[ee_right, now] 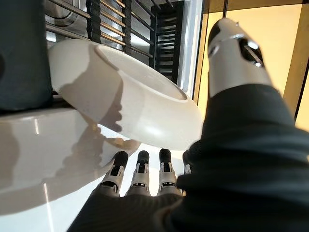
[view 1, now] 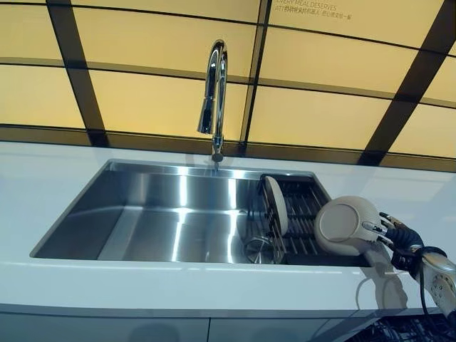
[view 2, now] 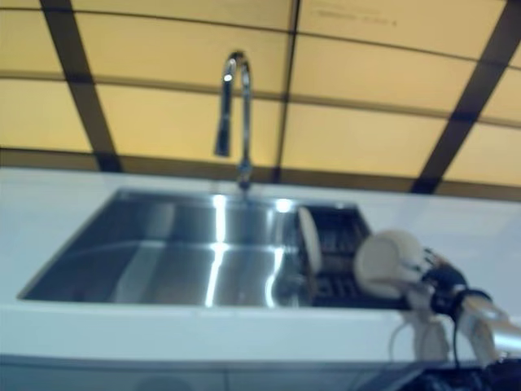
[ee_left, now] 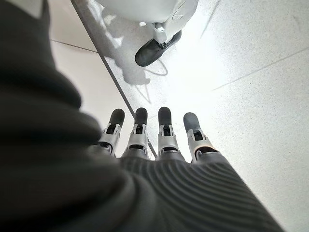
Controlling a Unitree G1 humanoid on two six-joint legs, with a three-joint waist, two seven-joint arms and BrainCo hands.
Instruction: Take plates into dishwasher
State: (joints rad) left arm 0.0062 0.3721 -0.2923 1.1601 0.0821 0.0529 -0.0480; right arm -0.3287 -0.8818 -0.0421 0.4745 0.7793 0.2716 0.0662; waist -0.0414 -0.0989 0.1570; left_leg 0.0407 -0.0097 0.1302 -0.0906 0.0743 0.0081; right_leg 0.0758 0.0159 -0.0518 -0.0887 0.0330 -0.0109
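Observation:
A white plate (view 1: 347,224) hangs tilted over the right end of the steel sink (view 1: 164,221), its underside turned toward me. My right hand (view 1: 399,239) is open around its rim; in the right wrist view the thumb (ee_right: 236,58) lies on one side of the plate (ee_right: 130,96) and the fingers on the other. A second white plate (view 1: 276,205) stands upright in the black dish rack (view 1: 303,214) inside the sink, just left of the tilted one. My left hand (ee_left: 159,140) hangs toward the floor with straight fingers, holding nothing.
A tall chrome faucet (view 1: 216,100) rises behind the sink's middle. A round drain strainer (view 1: 258,249) sits at the rack's left foot. White counter (view 1: 178,281) surrounds the sink, with a yellow panelled wall behind.

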